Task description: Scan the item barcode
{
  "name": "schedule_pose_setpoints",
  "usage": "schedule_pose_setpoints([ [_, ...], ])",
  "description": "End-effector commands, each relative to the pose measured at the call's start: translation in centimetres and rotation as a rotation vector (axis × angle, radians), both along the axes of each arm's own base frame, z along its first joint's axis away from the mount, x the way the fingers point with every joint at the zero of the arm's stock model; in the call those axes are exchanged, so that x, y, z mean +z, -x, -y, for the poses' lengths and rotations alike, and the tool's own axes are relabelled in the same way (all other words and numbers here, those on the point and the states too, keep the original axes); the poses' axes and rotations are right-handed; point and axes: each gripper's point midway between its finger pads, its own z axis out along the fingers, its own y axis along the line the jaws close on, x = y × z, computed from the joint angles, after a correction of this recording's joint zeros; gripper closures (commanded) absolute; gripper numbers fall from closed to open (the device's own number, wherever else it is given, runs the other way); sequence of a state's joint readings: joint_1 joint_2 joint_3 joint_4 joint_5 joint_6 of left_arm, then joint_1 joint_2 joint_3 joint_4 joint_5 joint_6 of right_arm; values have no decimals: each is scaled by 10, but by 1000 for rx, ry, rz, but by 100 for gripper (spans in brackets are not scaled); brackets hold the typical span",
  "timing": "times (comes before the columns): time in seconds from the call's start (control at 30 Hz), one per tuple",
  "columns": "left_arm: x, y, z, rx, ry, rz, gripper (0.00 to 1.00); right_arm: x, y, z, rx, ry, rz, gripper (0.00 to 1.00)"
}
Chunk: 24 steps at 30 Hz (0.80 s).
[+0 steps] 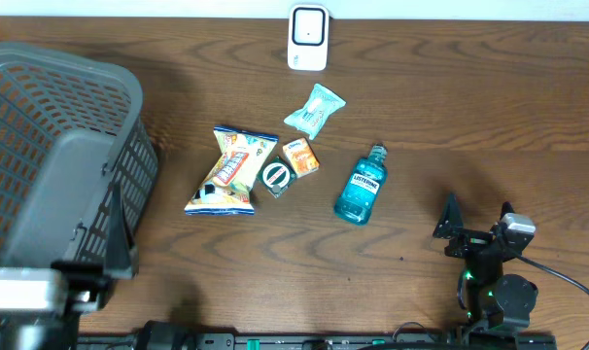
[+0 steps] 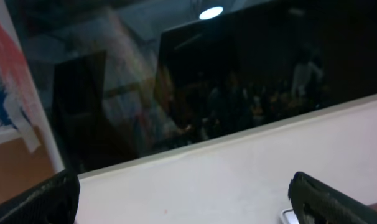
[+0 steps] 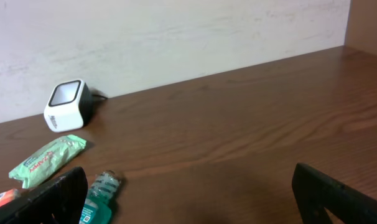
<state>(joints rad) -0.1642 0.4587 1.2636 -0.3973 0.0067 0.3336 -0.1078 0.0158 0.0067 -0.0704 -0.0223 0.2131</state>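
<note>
The white barcode scanner (image 1: 307,37) stands at the table's far edge, also in the right wrist view as the scanner (image 3: 67,102). Items lie mid-table: a blue mouthwash bottle (image 1: 363,185), a green packet (image 1: 314,107), a small orange box (image 1: 299,156), a black round item (image 1: 275,176) and a snack bag (image 1: 231,170). My right gripper (image 1: 477,222) is open and empty, to the right of the bottle (image 3: 95,199). My left gripper (image 2: 188,208) is open, empty and faces the wall.
A large grey mesh basket (image 1: 61,107) fills the left side of the table. My left arm (image 1: 42,282) rises in front of it, close to the overhead camera. A cable (image 1: 567,282) trails from the right arm's wrist camera.
</note>
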Motion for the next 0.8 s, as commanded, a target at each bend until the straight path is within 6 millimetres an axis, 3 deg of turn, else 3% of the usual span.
schedule_pose_setpoints([
  [0.0, 19, 25, 0, -36, 47, 47, 2, -1, 0, 0, -1, -10, -2, 1],
  [0.37, 64, 83, -9, -57, 124, 167, 2, -1, 0, 0, -1, -10, -2, 1],
  [0.77, 69, 136, -17, -58, 128, 216, 2, -1, 0, 0, -1, -10, -2, 1],
])
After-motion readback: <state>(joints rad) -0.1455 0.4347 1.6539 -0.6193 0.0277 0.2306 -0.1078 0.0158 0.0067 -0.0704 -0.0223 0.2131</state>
